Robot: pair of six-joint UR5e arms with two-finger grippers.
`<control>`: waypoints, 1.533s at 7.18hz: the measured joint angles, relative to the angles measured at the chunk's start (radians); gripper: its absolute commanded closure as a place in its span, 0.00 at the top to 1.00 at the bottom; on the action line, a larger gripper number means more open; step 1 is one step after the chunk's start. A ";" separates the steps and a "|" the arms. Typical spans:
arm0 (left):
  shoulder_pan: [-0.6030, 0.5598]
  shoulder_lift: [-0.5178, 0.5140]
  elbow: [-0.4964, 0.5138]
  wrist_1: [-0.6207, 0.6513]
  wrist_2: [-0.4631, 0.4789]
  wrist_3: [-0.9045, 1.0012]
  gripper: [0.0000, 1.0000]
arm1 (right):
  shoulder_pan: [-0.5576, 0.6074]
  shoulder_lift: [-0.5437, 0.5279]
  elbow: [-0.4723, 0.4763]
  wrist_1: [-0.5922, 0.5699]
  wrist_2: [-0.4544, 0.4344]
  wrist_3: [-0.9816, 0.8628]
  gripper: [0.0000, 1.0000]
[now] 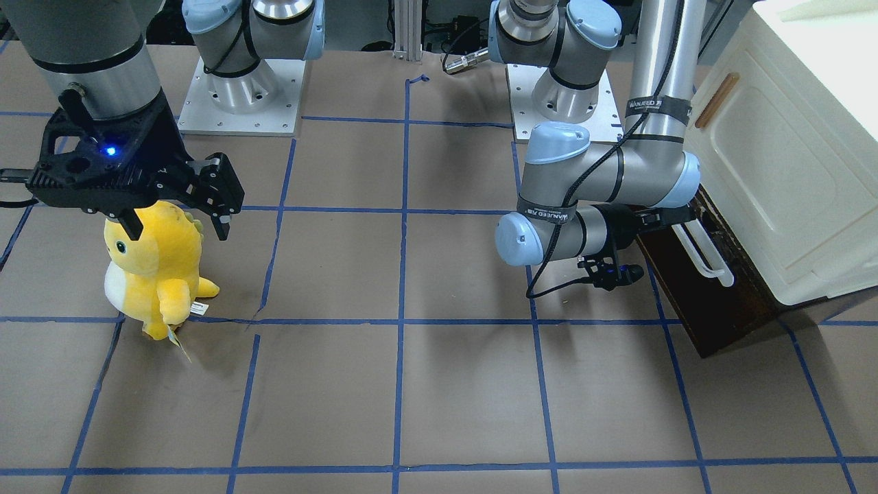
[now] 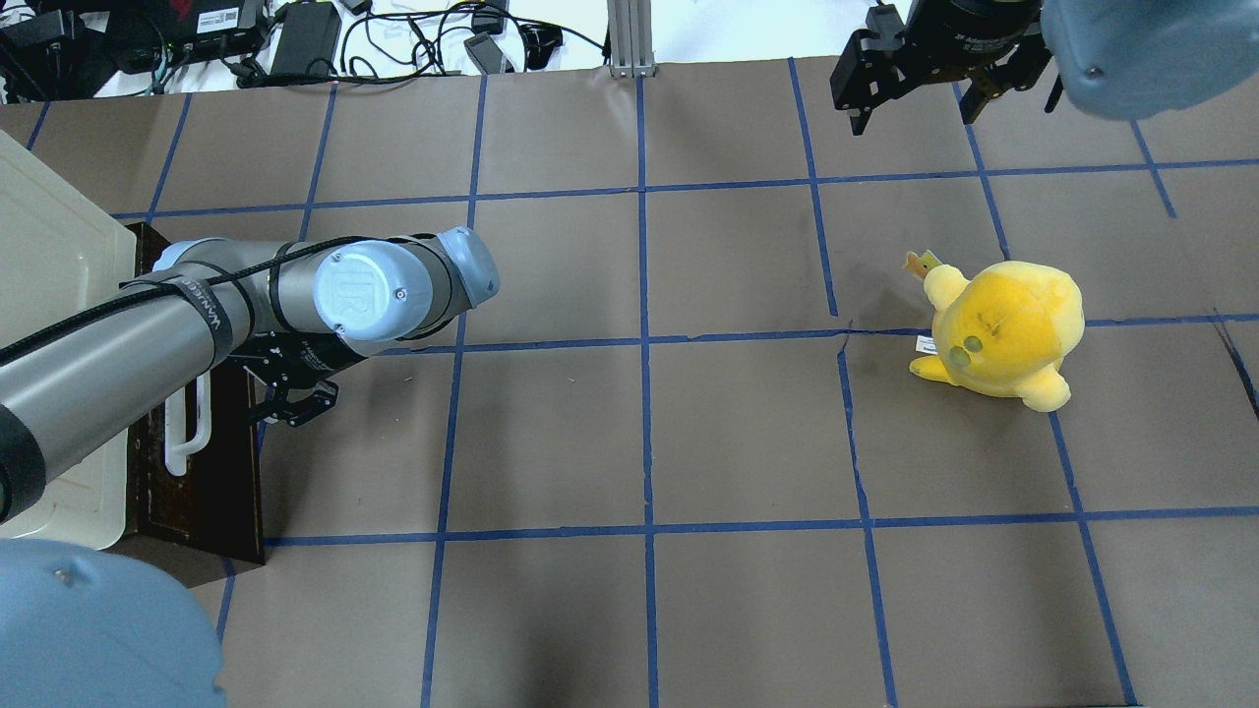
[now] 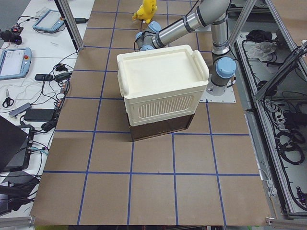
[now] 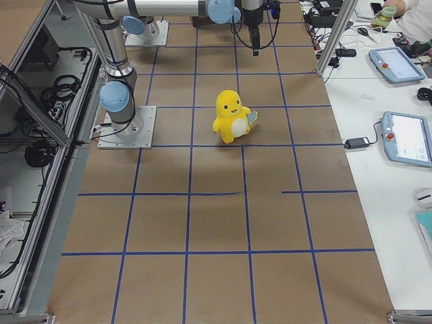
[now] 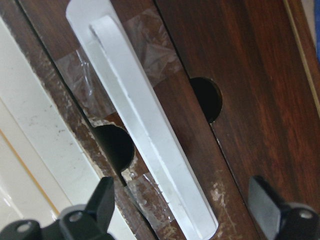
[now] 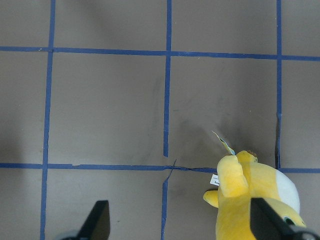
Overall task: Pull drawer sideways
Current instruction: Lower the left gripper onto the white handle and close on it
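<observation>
Facing the drawer (image 5: 240,75), left gripper (image 5: 182,210) gapes before its handle (image 5: 145,125).

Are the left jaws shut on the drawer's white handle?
No, the left wrist view shows the left jaws wide apart, straddling the white handle without touching it.

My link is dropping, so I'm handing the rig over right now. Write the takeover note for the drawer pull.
Left gripper: open, straddling the long white bar handle near one end, not closed on it.
Right gripper: open and empty, above the brown paper-covered table, near the yellow plush toy.
Dark brown wooden drawer: at the foot of the cream cabinet. No interior shows, so it looks unpulled.
Done: approach to the handle.
Left: close on the handle and pull the drawer out sideways.
</observation>
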 measured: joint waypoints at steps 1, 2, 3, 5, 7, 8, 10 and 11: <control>0.002 0.000 0.000 -0.001 0.000 0.000 0.70 | 0.000 0.000 0.000 0.000 0.000 0.000 1.00; 0.006 0.000 0.000 -0.001 0.001 -0.005 0.66 | 0.000 0.000 0.000 0.000 0.000 0.000 1.00; 0.013 -0.001 -0.001 -0.001 0.001 -0.014 0.59 | 0.000 0.000 0.000 0.000 0.000 0.000 1.00; 0.019 -0.003 -0.002 -0.001 0.001 -0.028 0.40 | 0.000 0.000 0.000 0.000 0.001 0.000 1.00; 0.020 -0.008 0.001 -0.001 -0.001 -0.038 0.27 | 0.000 0.000 0.000 0.000 0.000 0.000 1.00; 0.020 -0.010 0.002 -0.001 -0.001 -0.048 0.26 | 0.000 0.000 0.000 0.000 0.001 0.000 1.00; 0.019 -0.012 0.003 -0.001 -0.001 -0.056 0.26 | 0.000 0.000 0.000 0.000 0.000 0.000 1.00; 0.015 -0.012 0.006 0.000 -0.002 -0.057 0.26 | 0.000 0.000 0.000 0.000 0.001 0.000 1.00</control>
